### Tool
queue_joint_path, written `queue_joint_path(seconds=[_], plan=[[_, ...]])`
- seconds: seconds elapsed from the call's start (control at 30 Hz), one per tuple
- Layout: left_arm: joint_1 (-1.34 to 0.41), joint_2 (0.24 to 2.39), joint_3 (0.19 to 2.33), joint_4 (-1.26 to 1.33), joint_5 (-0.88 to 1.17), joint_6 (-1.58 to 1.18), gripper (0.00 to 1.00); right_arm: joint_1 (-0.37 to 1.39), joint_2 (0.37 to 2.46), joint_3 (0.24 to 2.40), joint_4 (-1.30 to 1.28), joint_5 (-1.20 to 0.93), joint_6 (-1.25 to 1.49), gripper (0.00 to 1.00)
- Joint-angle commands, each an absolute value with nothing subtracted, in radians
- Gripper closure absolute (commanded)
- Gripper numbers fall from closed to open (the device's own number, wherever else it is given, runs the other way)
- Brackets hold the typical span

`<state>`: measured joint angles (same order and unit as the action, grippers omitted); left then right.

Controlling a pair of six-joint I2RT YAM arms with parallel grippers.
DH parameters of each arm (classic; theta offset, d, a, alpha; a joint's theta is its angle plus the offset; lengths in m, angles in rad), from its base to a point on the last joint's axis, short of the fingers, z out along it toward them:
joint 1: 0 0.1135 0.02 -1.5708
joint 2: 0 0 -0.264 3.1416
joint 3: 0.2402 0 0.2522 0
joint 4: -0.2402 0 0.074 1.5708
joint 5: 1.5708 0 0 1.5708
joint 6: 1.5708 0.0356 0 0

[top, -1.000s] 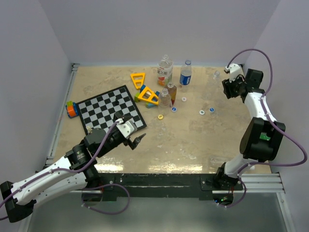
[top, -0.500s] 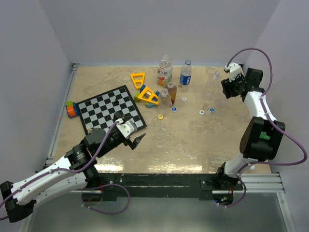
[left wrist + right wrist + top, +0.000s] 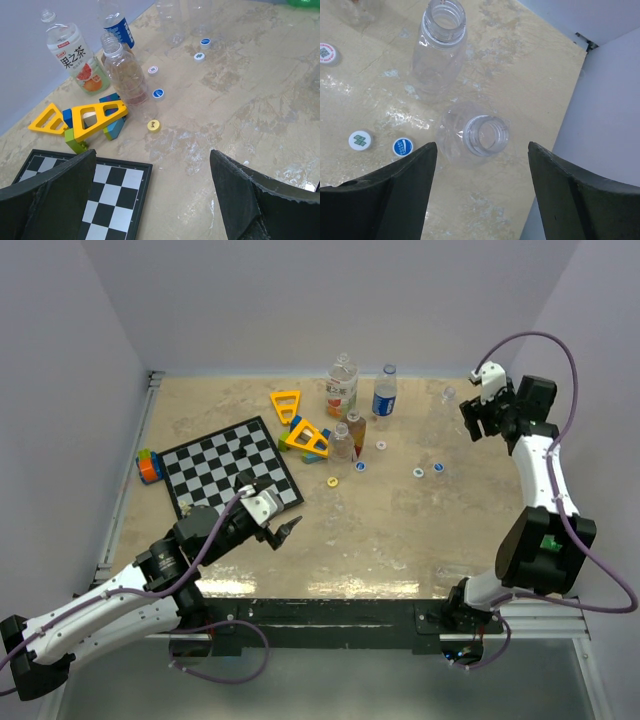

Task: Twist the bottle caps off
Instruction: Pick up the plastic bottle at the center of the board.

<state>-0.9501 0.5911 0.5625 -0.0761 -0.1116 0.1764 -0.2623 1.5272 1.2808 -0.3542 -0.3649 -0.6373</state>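
Observation:
In the right wrist view a clear bottle (image 3: 472, 137) stands uncapped right below my right gripper (image 3: 482, 146), whose jaws are open and apart from it on both sides. A second uncapped clear bottle (image 3: 440, 45) stands beyond it. Loose bottle caps lie to the left: a white one (image 3: 360, 140) and a blue one (image 3: 402, 146). From above, my right gripper (image 3: 472, 418) hovers at the far right beside that clear bottle (image 3: 449, 395). My left gripper (image 3: 285, 530) is open and empty above the near table. An orange-label bottle (image 3: 341, 388), a blue-label bottle (image 3: 385, 395) and a capless clear bottle (image 3: 125, 70) stand mid-table, with a yellow cap (image 3: 154, 125) nearby.
A chessboard (image 3: 230, 478) lies at the left with coloured blocks (image 3: 149, 466) beside it. Yellow triangular frames (image 3: 285, 403) (image 3: 308, 437) sit by the bottles. The right wall (image 3: 600, 100) is close to the right gripper.
My right gripper's jaws have widened and the right arm has lifted slightly near the clear bottle. The left arm has not moved.

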Motion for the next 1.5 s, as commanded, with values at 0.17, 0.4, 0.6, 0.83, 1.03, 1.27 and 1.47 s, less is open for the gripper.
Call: queue_joint_path(seconds=[0.17,0.4,0.6,0.83,1.03,1.27,1.47], plan=[[-0.950,0.574,0.558,-0.043,-0.115,0.187,0.00,-0.270,1.384,1.289,-0.397,-0.338,-0.672,0.22],[-0.950,0.574,0.557,-0.043,-0.115,0.186,0.00,-0.319,1.286,1.227,-0.442,-0.296,-0.729,0.22],[-0.950,0.574,0.558,-0.043,-0.112,0.186,0.00,-0.466,1.256,1.145,-0.459,-0.285,-0.825,0.23],[-0.950,0.572,0.557,-0.044,-0.115,0.186,0.00,-0.581,1.273,0.970,-0.327,-0.128,-0.896,0.23],[-0.950,0.575,0.555,-0.044,-0.115,0.186,0.00,-0.682,1.351,0.855,-0.213,-0.063,-0.931,0.23],[-0.950,0.580,0.555,-0.043,-0.114,0.186,0.00,-0.699,1.356,0.752,-0.112,-0.008,-0.953,0.23],[-0.950,0.578,0.555,-0.044,-0.115,0.189,0.00,-0.699,1.354,0.683,-0.023,0.069,-0.962,0.23]])
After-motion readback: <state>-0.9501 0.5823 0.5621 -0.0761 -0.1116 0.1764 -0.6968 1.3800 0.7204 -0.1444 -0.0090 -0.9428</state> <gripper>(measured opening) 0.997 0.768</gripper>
